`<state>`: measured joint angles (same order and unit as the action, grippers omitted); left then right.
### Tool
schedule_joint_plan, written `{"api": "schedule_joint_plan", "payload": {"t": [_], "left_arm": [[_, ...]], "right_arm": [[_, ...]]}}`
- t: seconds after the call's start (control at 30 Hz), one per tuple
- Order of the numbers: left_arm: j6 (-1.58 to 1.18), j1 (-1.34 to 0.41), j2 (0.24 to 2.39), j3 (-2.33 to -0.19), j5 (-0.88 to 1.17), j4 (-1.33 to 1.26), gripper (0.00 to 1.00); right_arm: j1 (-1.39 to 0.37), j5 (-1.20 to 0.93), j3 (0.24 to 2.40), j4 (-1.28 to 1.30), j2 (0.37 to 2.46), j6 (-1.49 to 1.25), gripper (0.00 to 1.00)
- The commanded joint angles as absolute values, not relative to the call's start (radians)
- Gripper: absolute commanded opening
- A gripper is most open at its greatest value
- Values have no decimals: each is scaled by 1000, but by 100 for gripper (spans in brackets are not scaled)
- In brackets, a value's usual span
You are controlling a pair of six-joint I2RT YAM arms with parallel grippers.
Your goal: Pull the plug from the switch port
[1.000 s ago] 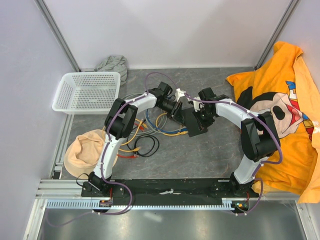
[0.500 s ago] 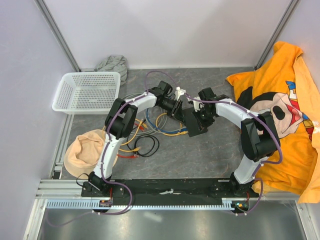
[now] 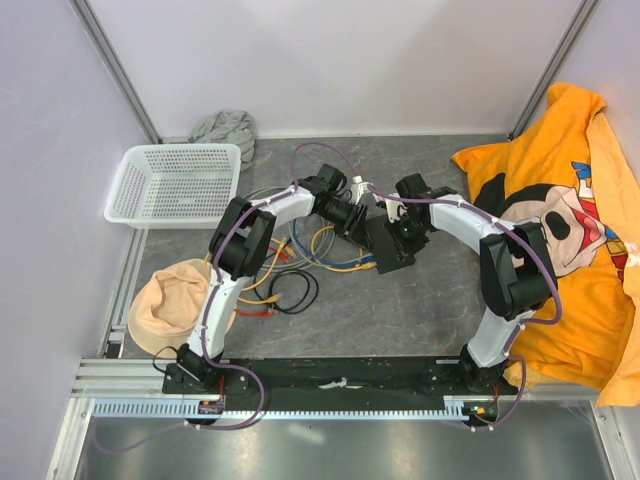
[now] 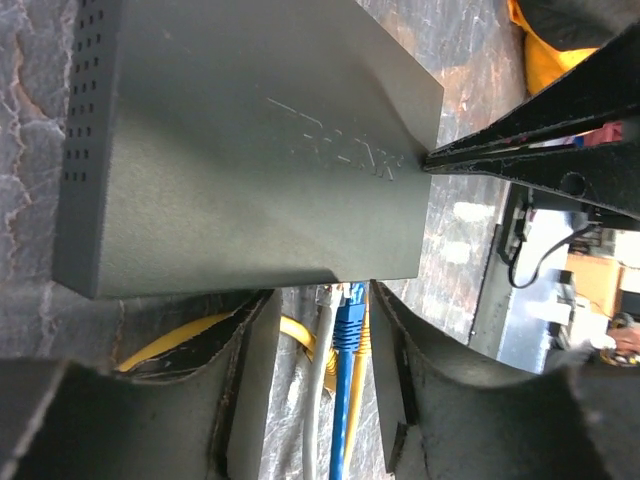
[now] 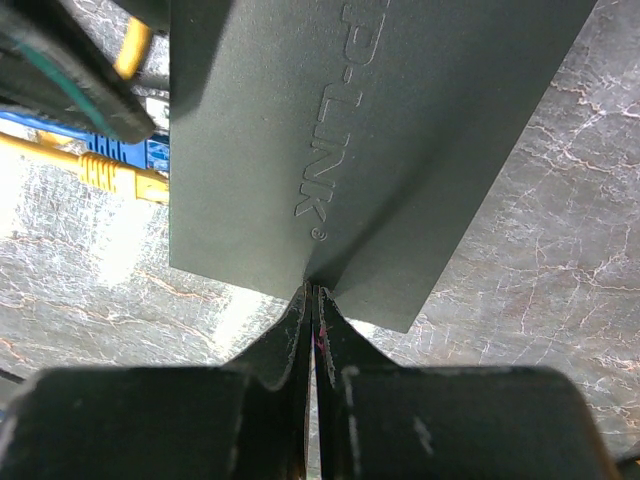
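Grey mottled table (image 3: pixel 420 300) holds the switch (image 3: pixel 388 245) at its middle. We see our left gripper (image 4: pixel 322 300) with fingers apart around the blue plug (image 4: pixel 347 320) at its edge, a yellow cable (image 4: pixel 170 340) and a grey cable (image 4: pixel 318 380) crowding in. Our right gripper (image 5: pixel 314 295), pinched together, presses the switch's top.

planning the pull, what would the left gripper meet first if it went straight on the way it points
Likely the switch: the left gripper points at its port edge, fingertips almost there, the blue plug in the gap between them. Depth unclear.
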<state>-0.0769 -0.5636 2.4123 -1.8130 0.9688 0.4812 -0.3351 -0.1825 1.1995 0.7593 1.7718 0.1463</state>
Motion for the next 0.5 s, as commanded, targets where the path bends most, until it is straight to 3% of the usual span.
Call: {"api": "schedule_joint_plan", "payload": {"t": [0.0, 0.47], "left_arm": [[-31, -558, 2372, -1718, 801, 561, 52], [-49, -591, 2441, -1809, 893, 552, 47]], "right_arm": [[-325, -132, 1212, 753, 1821, 163, 7], [-325, -138, 1212, 753, 1838, 161, 8]]}}
